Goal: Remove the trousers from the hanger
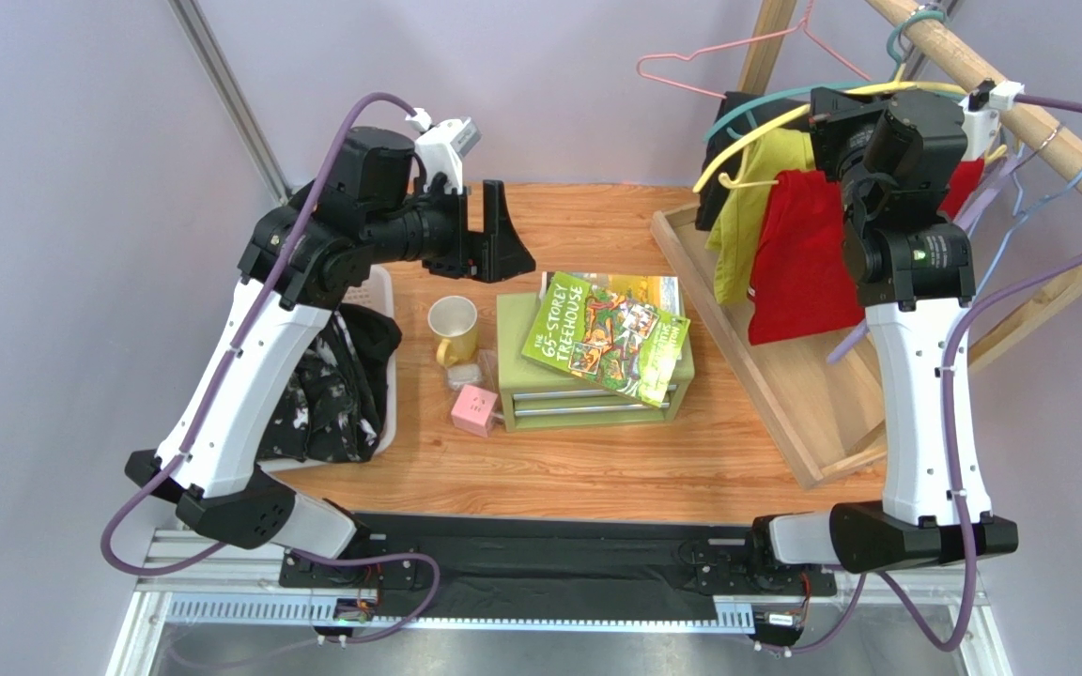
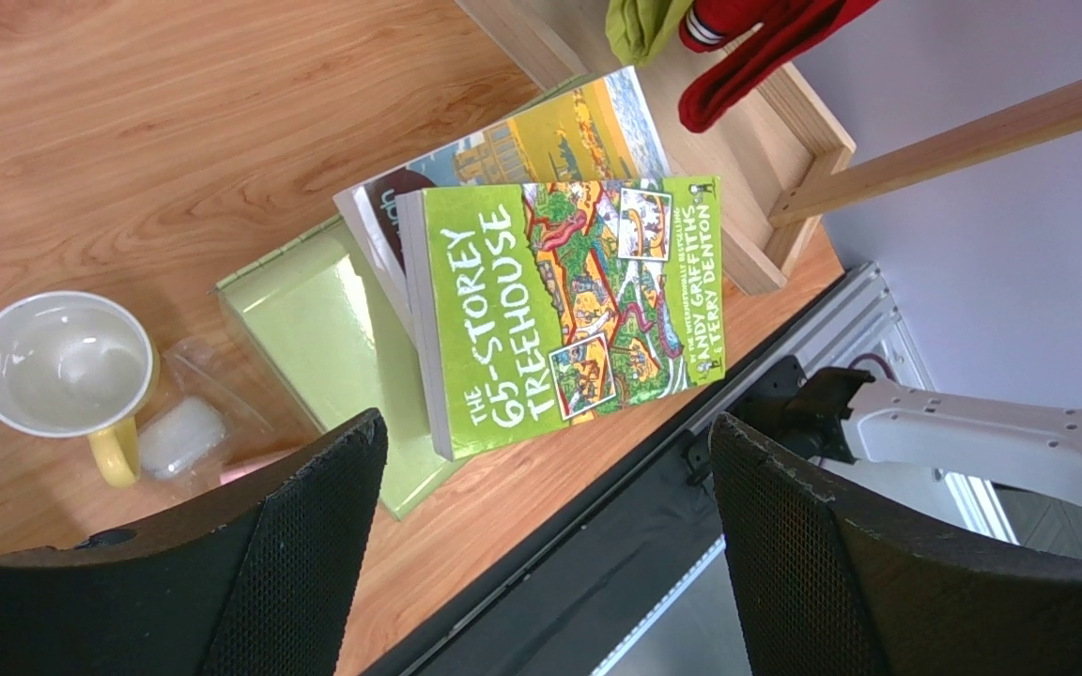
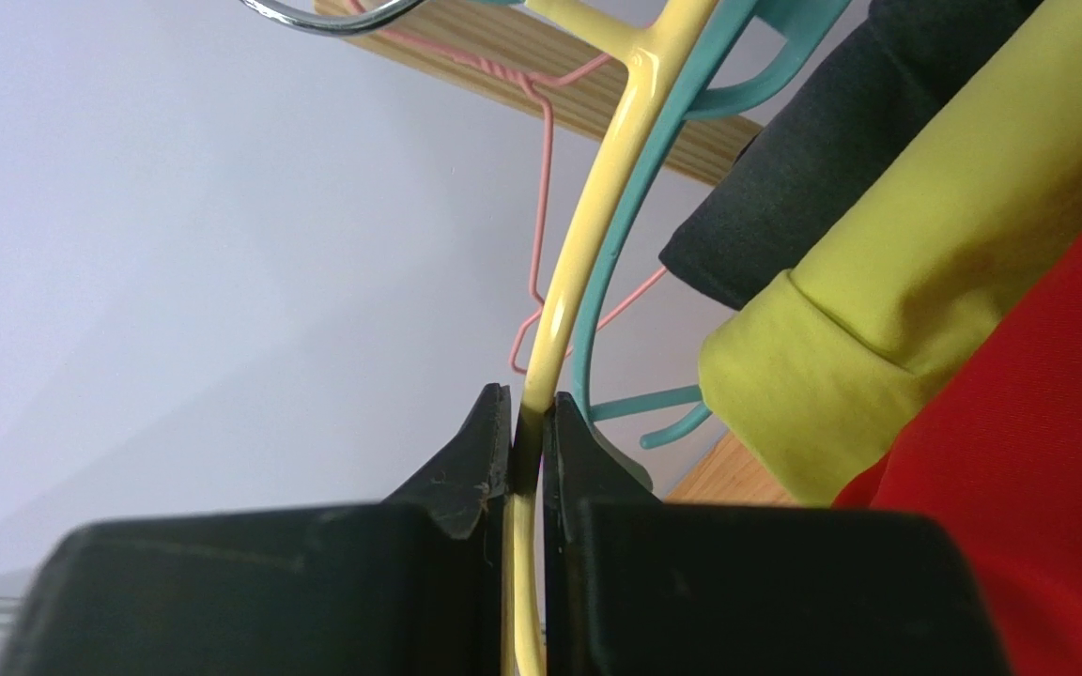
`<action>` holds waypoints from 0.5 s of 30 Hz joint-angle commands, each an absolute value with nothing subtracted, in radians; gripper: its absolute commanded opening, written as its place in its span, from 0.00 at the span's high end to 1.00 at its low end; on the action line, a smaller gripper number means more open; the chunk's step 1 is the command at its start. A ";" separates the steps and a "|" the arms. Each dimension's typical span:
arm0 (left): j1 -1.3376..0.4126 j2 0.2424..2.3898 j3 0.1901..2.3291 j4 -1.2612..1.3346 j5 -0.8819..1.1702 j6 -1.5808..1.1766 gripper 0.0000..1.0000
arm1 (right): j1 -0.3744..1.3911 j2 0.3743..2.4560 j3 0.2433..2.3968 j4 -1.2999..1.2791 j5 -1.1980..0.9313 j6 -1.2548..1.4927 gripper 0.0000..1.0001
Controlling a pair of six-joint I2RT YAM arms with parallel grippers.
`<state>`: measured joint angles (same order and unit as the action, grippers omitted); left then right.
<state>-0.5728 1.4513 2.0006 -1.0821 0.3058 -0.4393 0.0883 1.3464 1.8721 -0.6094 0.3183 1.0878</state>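
Three soft cloth garments hung at the upper right of the overhead frame: one yellow-green [image 1: 763, 197], one red [image 1: 801, 261], one dark [image 1: 719, 183]. One speckled black garment [image 1: 328, 387] lay at left. Two picture books [image 1: 606, 335], one yellow-handled mug [image 1: 454, 330] and one pink cube [image 1: 473, 410] sat mid-frame.

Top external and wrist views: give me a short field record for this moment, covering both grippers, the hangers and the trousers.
right gripper: shut on the yellow hanger
left gripper: open, empty, above the book
yellow-green trousers: hanging at the rack
red trousers: hanging beside them
black speckled trousers: in the white bin on the left
teal hanger: beside the yellow one
pink hanger: bare
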 commanded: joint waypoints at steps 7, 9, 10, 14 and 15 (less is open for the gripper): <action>-0.575 1.450 2.043 -1.081 0.311 -0.405 0.11 | 0.104 1.266 1.887 -0.413 0.196 1.051 1.00; -0.575 1.454 2.045 -1.081 0.313 -0.402 0.10 | 0.104 1.253 1.884 -0.440 0.187 1.046 1.00; -0.575 1.456 2.046 -1.081 0.313 -0.403 0.11 | 0.103 1.241 1.884 -0.454 0.181 1.051 1.00; -0.575 1.463 2.054 -1.083 0.318 -0.400 0.10 | 0.104 1.201 1.862 -0.528 0.160 1.074 1.00; -0.575 1.465 2.056 -1.083 0.319 -0.402 0.10 | 0.104 1.190 1.852 -0.549 0.155 1.078 1.00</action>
<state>-0.5728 1.4578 2.0079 -1.0843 0.3050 -0.4202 0.0967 1.2903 1.8458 -0.6525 0.2024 1.0824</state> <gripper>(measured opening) 0.895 0.040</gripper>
